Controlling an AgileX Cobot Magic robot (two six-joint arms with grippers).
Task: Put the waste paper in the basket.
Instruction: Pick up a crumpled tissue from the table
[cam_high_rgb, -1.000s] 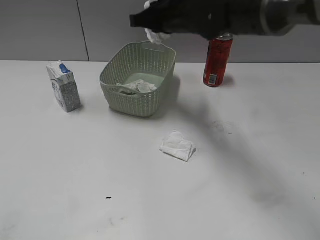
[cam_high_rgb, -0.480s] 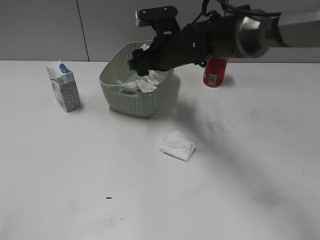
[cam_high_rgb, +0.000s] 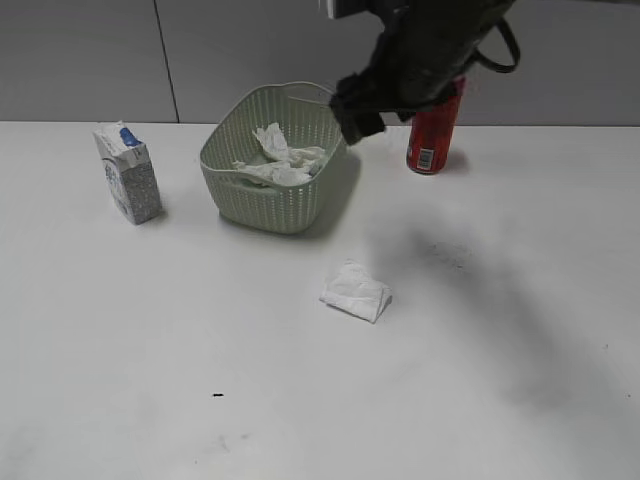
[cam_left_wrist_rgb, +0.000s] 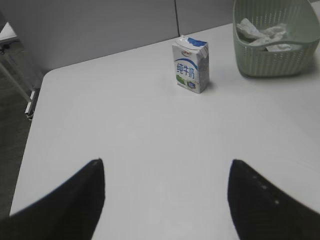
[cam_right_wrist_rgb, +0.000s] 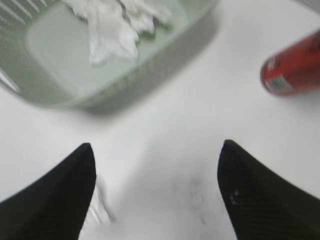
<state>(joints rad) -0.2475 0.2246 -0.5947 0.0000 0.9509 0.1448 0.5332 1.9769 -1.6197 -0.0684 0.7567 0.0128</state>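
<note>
One wad left on the table, two in the basket.

The last waste paper (cam_high_rgb: 355, 292) lay flattish before the basket (cam_high_rgb: 275, 200), long axis running left-to-right. The right gripper (cam_right_wrist_rgb: 155, 195) hung spread and empty; a shallow pinch might snag only a fold. The left gripper (cam_left_wrist_rgb: 165, 200) gaped, idle.

We see a pale green basket (cam_high_rgb: 275, 170) whose walls carry a woven-look pattern of small perforations, and inside it crumpled paper wads (cam_high_rgb: 278, 158) in plain white. A third wad (cam_high_rgb: 355, 292), equally white, lies on the white counter (cam_high_rgb: 150, 340), which shows a few faint grey smudges and one small black speck (cam_high_rgb: 217, 396). The milk carton (cam_left_wrist_rgb: 190, 65) is white with a blue top, green-and-blue lettering and a grey speckled pattern. The can (cam_high_rgb: 434, 125) is red with a white label patch. The right gripper (cam_right_wrist_rgb: 155, 170) is black, like the left gripper (cam_left_wrist_rgb: 165, 185). The wall panels (cam_high_rgb: 90, 60) are grey.
</note>
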